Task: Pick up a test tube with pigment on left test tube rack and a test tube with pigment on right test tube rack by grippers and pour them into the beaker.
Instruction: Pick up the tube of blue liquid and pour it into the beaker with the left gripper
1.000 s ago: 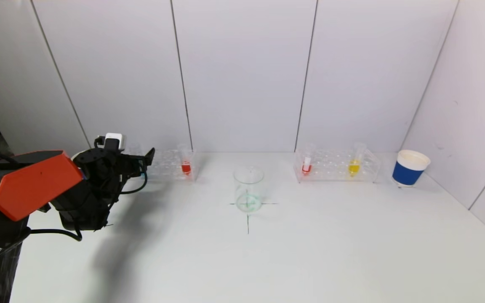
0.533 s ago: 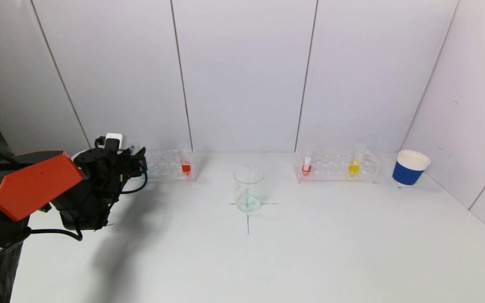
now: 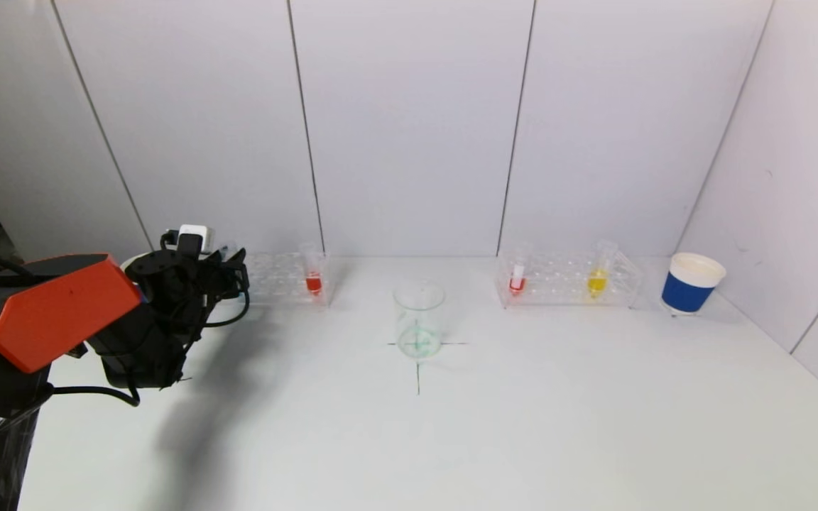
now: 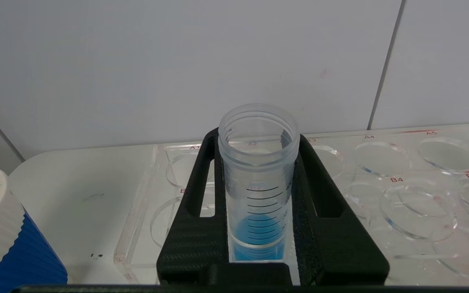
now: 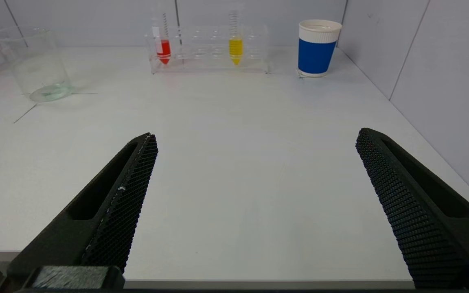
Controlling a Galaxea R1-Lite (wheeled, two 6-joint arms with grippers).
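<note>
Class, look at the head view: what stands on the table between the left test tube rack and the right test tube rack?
Only the glass beaker stands between the left rack and the right rack, on a drawn cross; head view.

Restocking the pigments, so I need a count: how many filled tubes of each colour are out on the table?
Red tubes: 2 — left rack, right rack
Yellow tube: 1
Blue tube: 1, clamped in the left gripper
Total: 4
</note>
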